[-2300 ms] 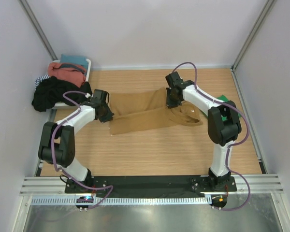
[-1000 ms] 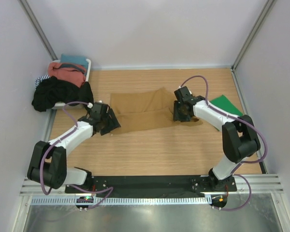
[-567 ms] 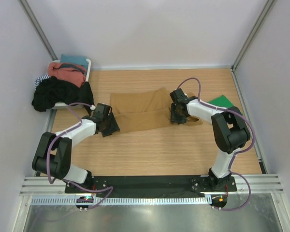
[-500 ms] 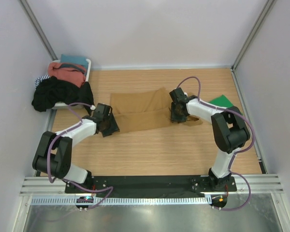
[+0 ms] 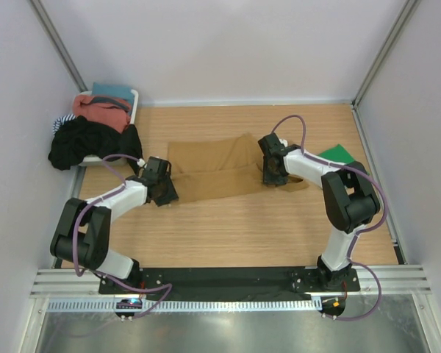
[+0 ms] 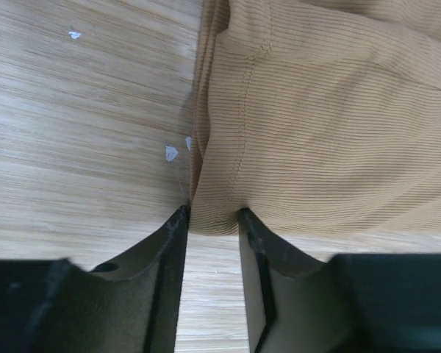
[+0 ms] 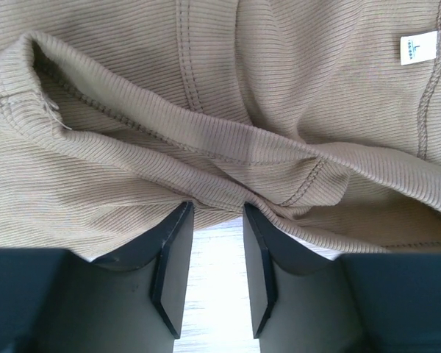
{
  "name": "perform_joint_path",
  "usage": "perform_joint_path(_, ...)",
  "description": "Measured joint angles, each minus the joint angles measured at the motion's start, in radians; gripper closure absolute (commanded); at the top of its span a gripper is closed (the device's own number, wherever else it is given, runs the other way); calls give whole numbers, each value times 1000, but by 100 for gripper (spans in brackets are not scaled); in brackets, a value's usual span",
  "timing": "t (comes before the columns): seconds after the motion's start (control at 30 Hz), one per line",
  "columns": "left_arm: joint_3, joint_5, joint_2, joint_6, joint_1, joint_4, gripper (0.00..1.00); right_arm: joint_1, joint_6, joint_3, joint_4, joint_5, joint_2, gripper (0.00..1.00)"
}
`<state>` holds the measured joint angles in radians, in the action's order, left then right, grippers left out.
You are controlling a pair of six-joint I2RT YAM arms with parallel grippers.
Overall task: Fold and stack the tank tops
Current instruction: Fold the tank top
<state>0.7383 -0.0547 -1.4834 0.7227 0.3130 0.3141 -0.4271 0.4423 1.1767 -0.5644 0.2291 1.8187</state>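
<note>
Tan tank top (image 5: 213, 170) lies flat mid-table (image 5: 228, 235), long axis left-right and slightly tilted. Hem end points left, strap end right. The size label (image 7: 417, 48) shows at the strap end. Left gripper (image 5: 164, 193) is at the near-left hem corner, jaws narrow, with the corner still loose between the tips. Right gripper (image 5: 272, 176) is at the strap end, jaws narrow, closing on a fold of hemmed edge. Bare wood runs on the near side of the top, toward the arm bases, with a thinner strip toward the back wall. Green tank top (image 5: 338, 155) sits by the right wall, partly hidden by the right arm. Clothes pile (image 5: 88, 136) crowds the far-left corner, near the left gripper.
</note>
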Motion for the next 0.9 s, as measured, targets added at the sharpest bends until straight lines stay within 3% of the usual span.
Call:
perform_joint_path(0.27, 4, -24, -12, -18, 0, 1, 100, 2, -1, 27, 0, 2, 35, 78)
perform_joint_path(0.47, 4, -24, -10, -24, 0, 7, 100, 2, 3, -5, 26, 5, 18, 98)
perform_joint_path(0.77, -52, -5, 90, -16, 0, 48, 100, -14, 29, -182, 60, -11, -126, 97)
perform_joint_path(0.8, -62, -3, 109, -14, 1, 53, 88, -19, 32, -200, 59, -13, -142, 93)
perform_joint_path(0.83, -74, -2, 130, -14, 2, 58, 57, -24, 38, -220, 60, -16, -159, 78)
perform_joint_path(0.87, -85, -2, 153, -10, 3, 66, 57, -29, 39, -228, 59, -18, -166, 72)
perform_joint_path(0.9, -95, -9, 175, 0, 9, 71, 39, -32, 43, -240, 60, -21, -177, 70)
